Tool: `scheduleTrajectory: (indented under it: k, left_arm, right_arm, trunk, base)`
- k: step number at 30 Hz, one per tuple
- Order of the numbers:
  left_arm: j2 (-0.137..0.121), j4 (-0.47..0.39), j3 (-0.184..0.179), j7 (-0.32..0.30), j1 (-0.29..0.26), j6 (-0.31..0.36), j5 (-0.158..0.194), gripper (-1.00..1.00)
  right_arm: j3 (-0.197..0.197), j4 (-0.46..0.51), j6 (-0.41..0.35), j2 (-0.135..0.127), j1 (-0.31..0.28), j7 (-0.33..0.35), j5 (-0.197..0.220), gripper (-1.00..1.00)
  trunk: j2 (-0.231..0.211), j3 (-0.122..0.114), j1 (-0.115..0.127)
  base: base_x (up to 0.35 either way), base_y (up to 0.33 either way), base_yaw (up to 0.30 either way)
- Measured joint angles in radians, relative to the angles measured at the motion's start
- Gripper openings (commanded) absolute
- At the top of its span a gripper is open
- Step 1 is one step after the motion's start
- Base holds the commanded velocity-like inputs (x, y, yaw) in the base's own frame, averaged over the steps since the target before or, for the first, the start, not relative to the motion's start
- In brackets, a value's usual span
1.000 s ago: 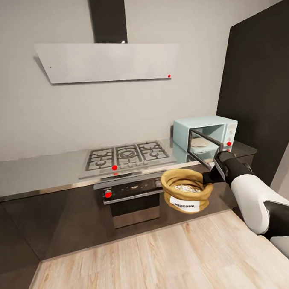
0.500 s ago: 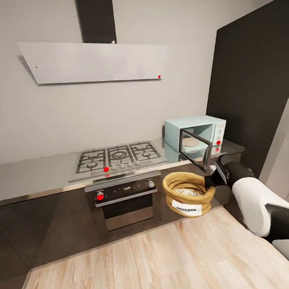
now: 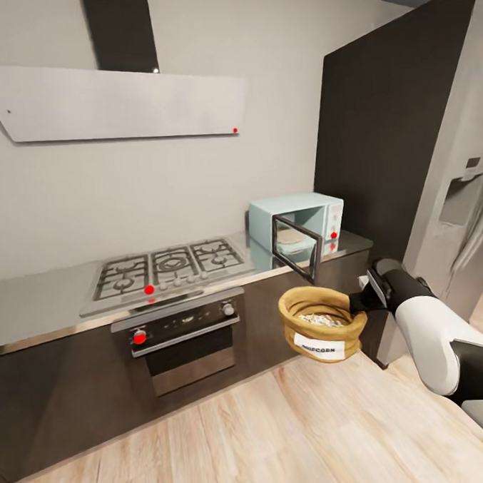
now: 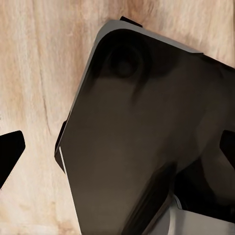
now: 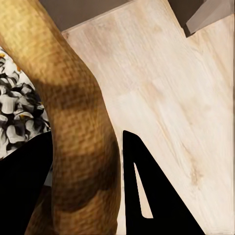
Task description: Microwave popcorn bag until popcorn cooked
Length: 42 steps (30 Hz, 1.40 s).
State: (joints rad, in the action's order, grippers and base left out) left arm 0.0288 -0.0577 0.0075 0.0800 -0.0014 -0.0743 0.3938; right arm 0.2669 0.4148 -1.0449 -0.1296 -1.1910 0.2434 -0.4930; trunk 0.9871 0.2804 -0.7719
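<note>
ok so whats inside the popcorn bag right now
The popcorn bag, held by its rim in the right gripper, is open at the top. A heap of small whitish pieces, the popcorn, shows inside. How deep it goes is hidden by the cloth.

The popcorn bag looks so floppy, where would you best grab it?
By its rolled rim, from the side. The popcorn bag stands open-topped, and its thick rim gives a firm edge. The right gripper pinches it there already, one finger outside the cloth.
</note>
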Motion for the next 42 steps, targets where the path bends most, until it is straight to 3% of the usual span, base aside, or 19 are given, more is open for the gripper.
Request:
scheduleTrajectory:
  k: [15,25,42]
  left_arm:
    - [0.000,0.000,-0.001,-0.001,0.000,0.000,0.000,1.00]
    - [0.000,0.001,-0.004,-0.001,0.000,0.001,0.000,1.00]
    - [-0.002,0.002,-0.003,-0.001,0.000,0.004,0.003,1.00]
  right_arm:
    - [0.000,0.000,0.000,0.002,0.000,0.001,0.000,-1.00]
    - [-0.003,0.002,0.000,0.002,0.000,0.001,-0.002,-1.00]
    - [-0.004,0.001,0.000,0.003,0.000,0.005,0.003,-1.00]
  trunk:
    - [0.000,0.000,0.000]
    - [0.000,0.000,0.000]
    - [0.000,0.000,0.000]
  base:
    - [0.000,-0.068,-0.238]
    - [0.088,-0.264,-0.018]
    - [0.254,-0.192,0.000]
